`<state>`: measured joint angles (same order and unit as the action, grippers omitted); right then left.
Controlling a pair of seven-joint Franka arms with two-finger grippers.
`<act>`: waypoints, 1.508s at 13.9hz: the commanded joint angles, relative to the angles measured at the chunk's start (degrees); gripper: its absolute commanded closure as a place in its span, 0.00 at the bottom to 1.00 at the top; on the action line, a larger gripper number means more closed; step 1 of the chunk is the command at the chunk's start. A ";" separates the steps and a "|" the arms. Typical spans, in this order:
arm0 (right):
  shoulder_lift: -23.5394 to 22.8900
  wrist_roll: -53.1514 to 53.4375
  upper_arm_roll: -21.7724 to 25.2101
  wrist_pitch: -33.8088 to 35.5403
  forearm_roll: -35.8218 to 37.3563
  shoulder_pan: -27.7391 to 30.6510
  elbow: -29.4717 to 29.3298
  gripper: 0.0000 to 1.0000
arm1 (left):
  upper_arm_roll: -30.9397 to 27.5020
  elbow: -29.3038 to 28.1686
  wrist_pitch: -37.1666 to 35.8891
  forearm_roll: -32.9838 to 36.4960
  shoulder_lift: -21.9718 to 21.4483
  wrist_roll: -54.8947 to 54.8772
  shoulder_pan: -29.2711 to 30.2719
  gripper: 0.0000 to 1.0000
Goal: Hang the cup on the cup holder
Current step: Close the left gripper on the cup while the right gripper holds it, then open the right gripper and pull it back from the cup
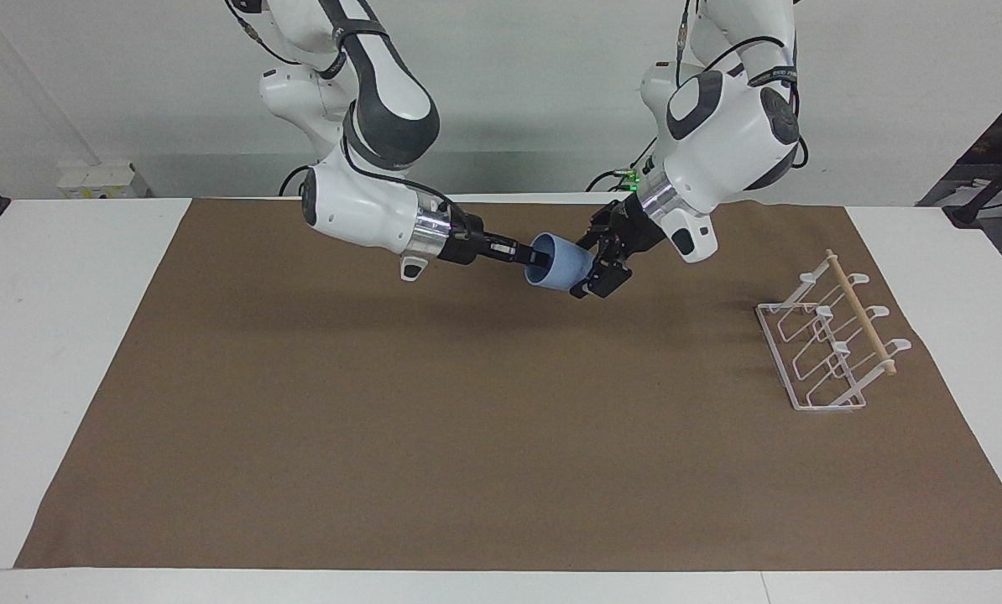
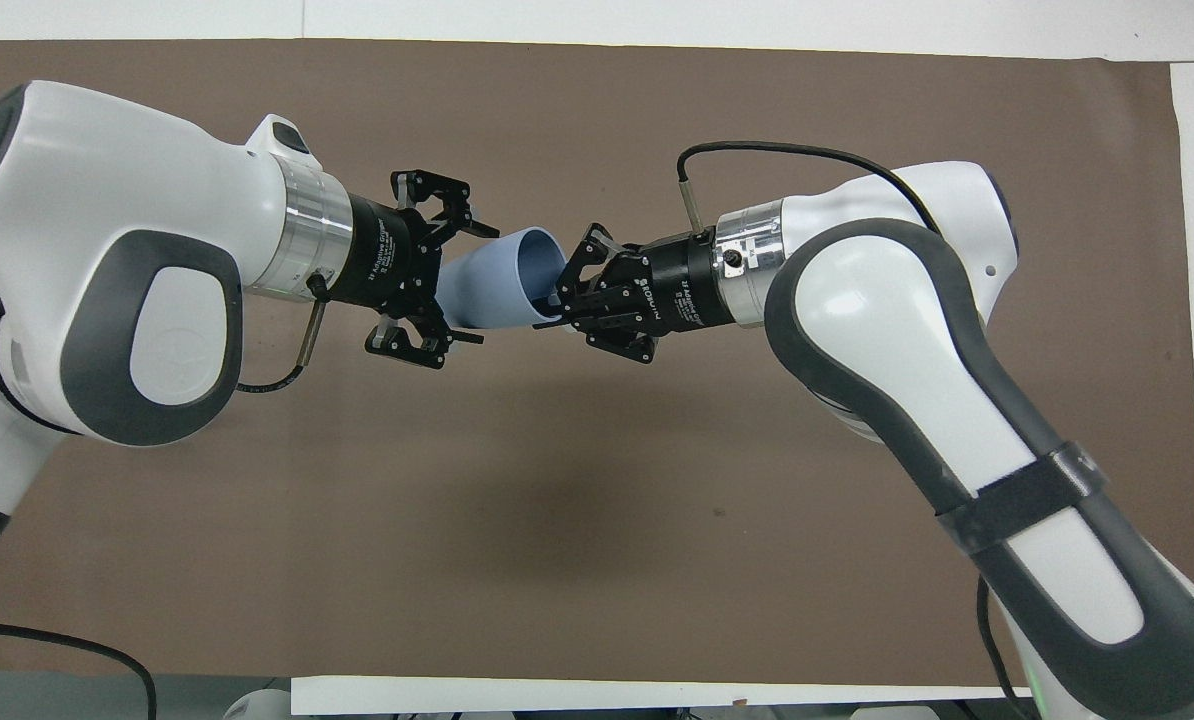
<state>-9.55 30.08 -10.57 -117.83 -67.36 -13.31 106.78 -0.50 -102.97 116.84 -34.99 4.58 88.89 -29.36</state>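
Pale blue matte plastic, the cup [image 1: 561,268] lies sideways in the air over the brown mat, rim pinched by the shut right pincer [image 1: 528,257]. The left pincer [image 1: 595,270] straddles its narrow base, wide open (nothing held): close squarely before the right releases.

Both arms carry glossy white shells with dark grey joint panels, polished silver wrist rings, and black linkage-type grippers, left gripper [image 2: 452,280] and right gripper [image 2: 569,300], bearing white lettering, with thin black cables at each wrist.
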 commanded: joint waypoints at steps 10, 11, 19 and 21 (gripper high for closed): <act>0.59 0.06 -0.16 -1.53 -1.37 -0.05 0.44 0.93 | -0.73 -0.75 2.35 -1.92 -0.27 0.67 -1.41 0.65; 0.59 0.33 -0.16 -1.53 -1.37 -0.05 0.18 0.80 | -0.90 -0.66 1.91 -1.84 -0.36 1.02 -1.14 0.65; 6.03 -0.28 0.28 -1.35 10.01 4.16 -0.35 0.01 | -1.69 2.07 -4.76 12.19 -0.45 9.10 -0.79 0.65; 7.87 -2.03 0.28 -0.56 21.59 6.79 -0.26 0.01 | -2.05 2.16 -7.49 23.77 -0.62 13.40 -0.79 0.65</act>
<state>-3.98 29.76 -9.87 -119.15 -53.30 -8.81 105.73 -1.87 -101.43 112.83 -18.66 4.58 98.78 -30.21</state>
